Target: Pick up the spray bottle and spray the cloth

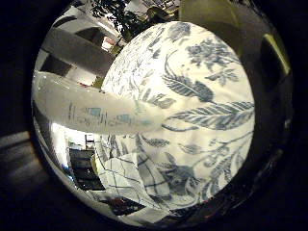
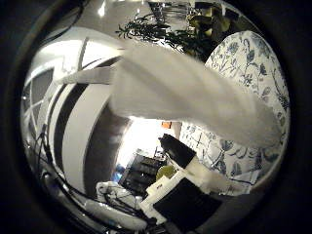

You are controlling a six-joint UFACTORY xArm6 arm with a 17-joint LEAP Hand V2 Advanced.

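Flowered tablecloth (image 1: 207, 96) fills the background; the white bottle (image 1: 91, 113) lies lengthwise across the palm, its ends hidden; the hand's (image 2: 180, 195) grip cannot be told.

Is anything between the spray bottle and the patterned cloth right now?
Nothing visible stands between them. The spray bottle sits close against the palm, reaching out over the floral cloth, which fills the view beyond it. Whether the nozzle faces the cloth cannot be told.

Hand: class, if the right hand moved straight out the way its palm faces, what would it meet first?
Probably the white bottle, which lies close across the palm; beyond it is the floral cloth. Depth is unclear.
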